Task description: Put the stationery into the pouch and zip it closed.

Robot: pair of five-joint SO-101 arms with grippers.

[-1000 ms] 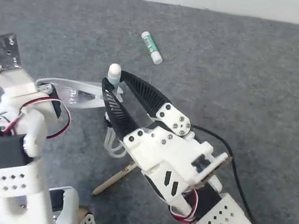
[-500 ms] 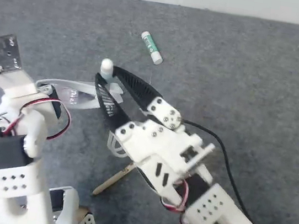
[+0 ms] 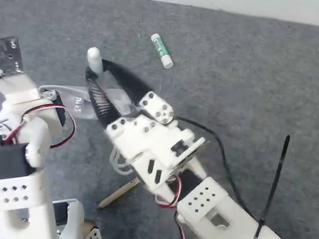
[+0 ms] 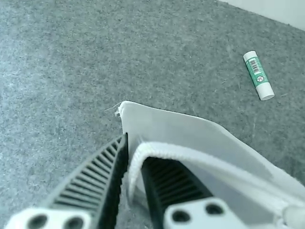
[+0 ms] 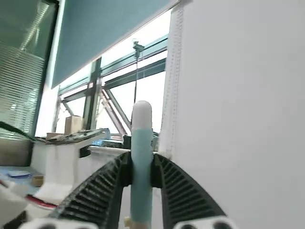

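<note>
The left jaws pinch the rim of the white pouch (image 4: 190,138), probably to keep its mouth open. The right jaws grip a pale-blue pen (image 5: 141,162), arm stretched far-left over the pouch, wrist tipped upward. A glue stick (image 3: 161,51) lies farther away on the tabletop (image 3: 272,82)
</note>
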